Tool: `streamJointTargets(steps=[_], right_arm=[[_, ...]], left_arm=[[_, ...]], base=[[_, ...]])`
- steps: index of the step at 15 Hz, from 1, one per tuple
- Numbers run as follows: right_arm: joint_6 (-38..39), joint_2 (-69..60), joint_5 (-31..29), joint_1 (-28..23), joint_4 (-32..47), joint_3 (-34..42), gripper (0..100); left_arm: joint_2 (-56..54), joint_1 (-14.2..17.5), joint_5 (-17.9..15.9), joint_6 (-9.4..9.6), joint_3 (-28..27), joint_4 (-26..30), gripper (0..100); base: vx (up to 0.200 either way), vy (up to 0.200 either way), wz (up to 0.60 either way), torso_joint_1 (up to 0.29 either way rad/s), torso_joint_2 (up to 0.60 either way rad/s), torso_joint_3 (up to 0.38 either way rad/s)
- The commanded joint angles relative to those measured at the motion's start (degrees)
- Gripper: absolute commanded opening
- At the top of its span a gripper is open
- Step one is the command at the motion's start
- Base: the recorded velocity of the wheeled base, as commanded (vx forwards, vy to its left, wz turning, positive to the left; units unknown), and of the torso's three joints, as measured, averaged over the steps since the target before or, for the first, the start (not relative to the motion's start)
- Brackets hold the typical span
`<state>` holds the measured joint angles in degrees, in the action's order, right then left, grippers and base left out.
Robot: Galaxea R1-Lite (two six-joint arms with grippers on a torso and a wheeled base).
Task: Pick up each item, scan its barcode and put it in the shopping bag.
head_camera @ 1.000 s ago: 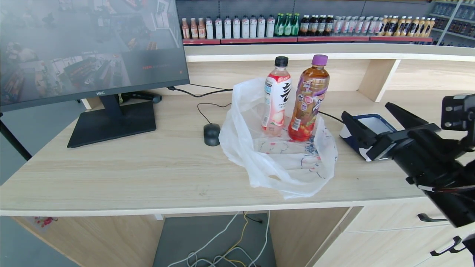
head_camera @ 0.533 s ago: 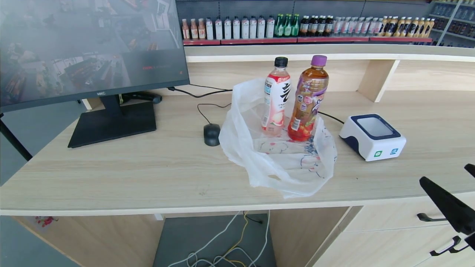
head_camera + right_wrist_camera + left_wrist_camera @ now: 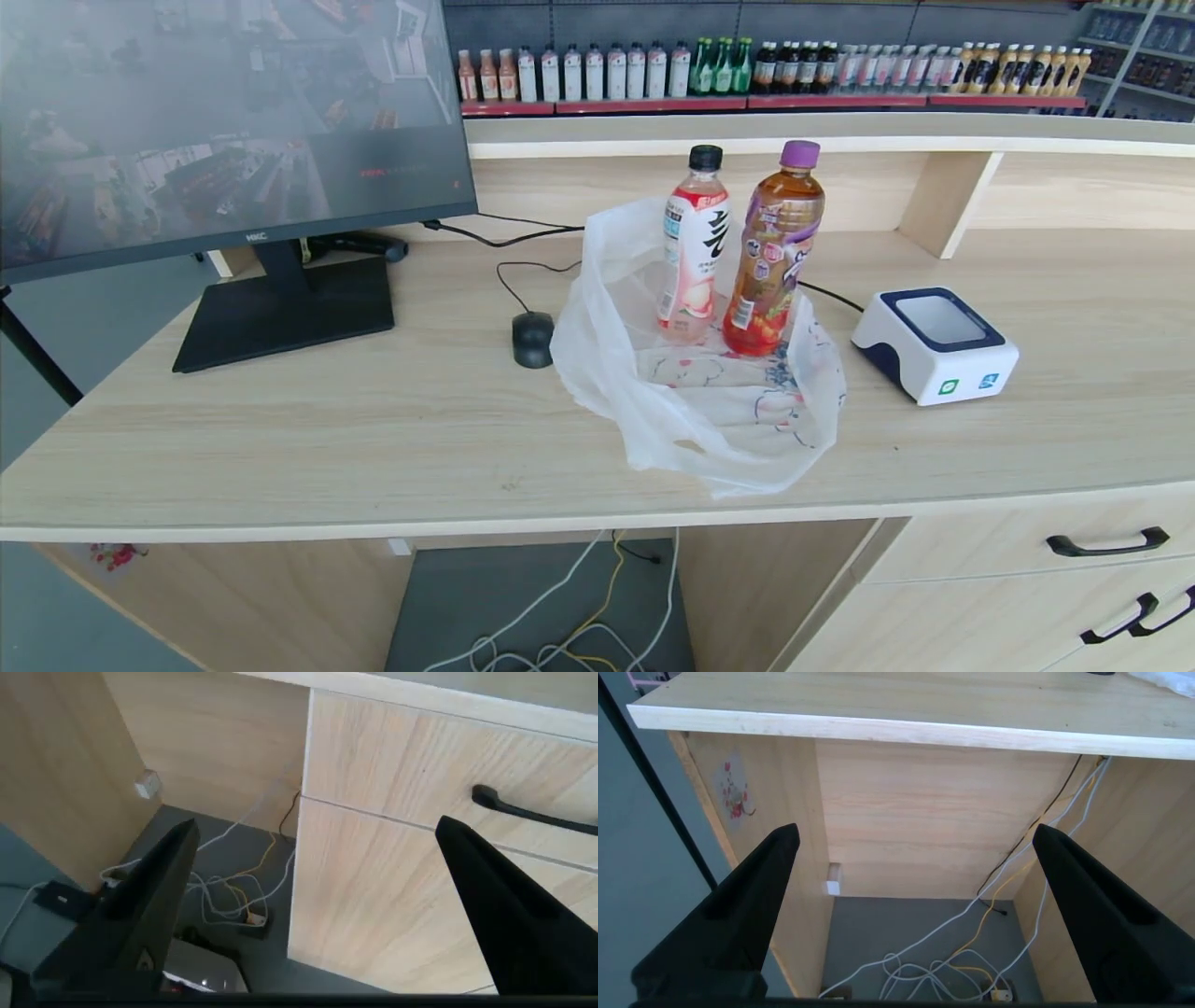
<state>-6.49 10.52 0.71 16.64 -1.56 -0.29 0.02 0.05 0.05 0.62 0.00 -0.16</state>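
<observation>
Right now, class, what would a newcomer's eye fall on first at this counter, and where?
Two upright drinks stand side by side mid-counter, a black-capped pink bottle and a purple-capped brown bottle, within the slumped white shopping bag. A white scanner sits to their right; a monitor stands at the left.

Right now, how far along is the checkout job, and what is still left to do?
Done: the pink bottle and the brown bottle stand upright in the shopping bag, beside the scanner. In hand: nothing; the left gripper and right gripper hang open below the counter. Left: seemingly no item to bag.
</observation>
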Motion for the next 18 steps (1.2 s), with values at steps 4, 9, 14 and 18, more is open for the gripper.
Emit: streamJointTargets(steps=[4,9,14,18], right_arm=[[5.17,-1.12,-1.50,-11.10,1.38,0.20,100],[4.55,-7.62,-1.50,-16.99,1.47,0.20,100],[5.43,-10.52,-1.41,-16.11,1.47,0.29,100],[6.75,-10.52,-1.50,-16.11,1.47,0.29,100]], left_arm=[[-0.02,0.04,0.04,-0.01,0.00,-0.02,100],[-0.02,0.04,0.04,-0.18,0.00,-0.02,100],[-0.02,0.04,0.04,-0.18,0.00,-0.02,100],[-0.02,0.04,0.04,-0.27,0.00,-0.02,100]], base=[[0.000,0.000,0.00,0.000,0.00,0.000],[0.000,0.000,0.00,0.000,0.00,0.000],[0.000,0.000,0.00,0.000,0.00,0.000],[-0.050,0.000,0.00,0.002,0.00,0.001]])
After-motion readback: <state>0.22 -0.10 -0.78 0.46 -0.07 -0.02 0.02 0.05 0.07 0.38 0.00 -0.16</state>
